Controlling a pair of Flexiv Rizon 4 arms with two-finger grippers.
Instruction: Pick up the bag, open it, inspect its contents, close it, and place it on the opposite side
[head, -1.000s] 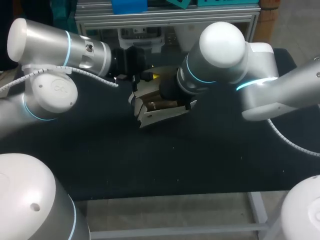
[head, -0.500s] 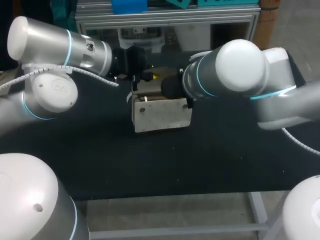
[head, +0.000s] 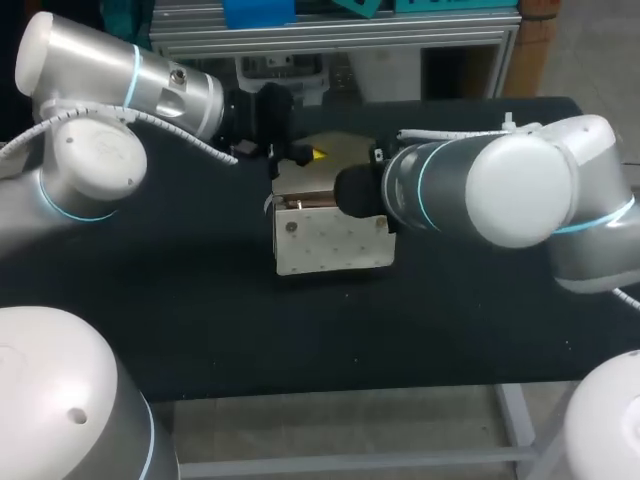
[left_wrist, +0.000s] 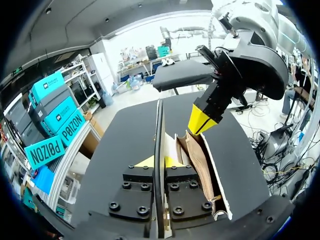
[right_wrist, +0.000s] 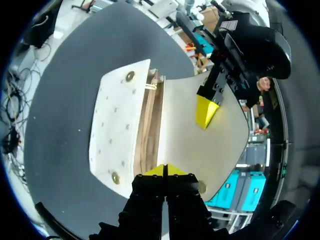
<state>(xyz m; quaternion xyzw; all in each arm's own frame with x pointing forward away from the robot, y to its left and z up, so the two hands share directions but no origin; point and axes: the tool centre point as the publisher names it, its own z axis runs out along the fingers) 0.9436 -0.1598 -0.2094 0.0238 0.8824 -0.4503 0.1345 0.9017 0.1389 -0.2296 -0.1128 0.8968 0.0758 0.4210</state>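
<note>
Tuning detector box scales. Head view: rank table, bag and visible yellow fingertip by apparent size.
1. table: largest, spans most of the view.
2. bag: mid-size, top partly hidden by the arms.
3. yellow fingertip: smallest, only a sliver shows.

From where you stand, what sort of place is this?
Probably a robotics lab or test cell: my left arm and right arm meet over a black table, both at one pale bag.

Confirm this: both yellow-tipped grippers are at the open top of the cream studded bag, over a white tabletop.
Not quite: the head view shows a black tabletop, not white. The left gripper and right gripper are at the open top of the cream studded bag.
</note>
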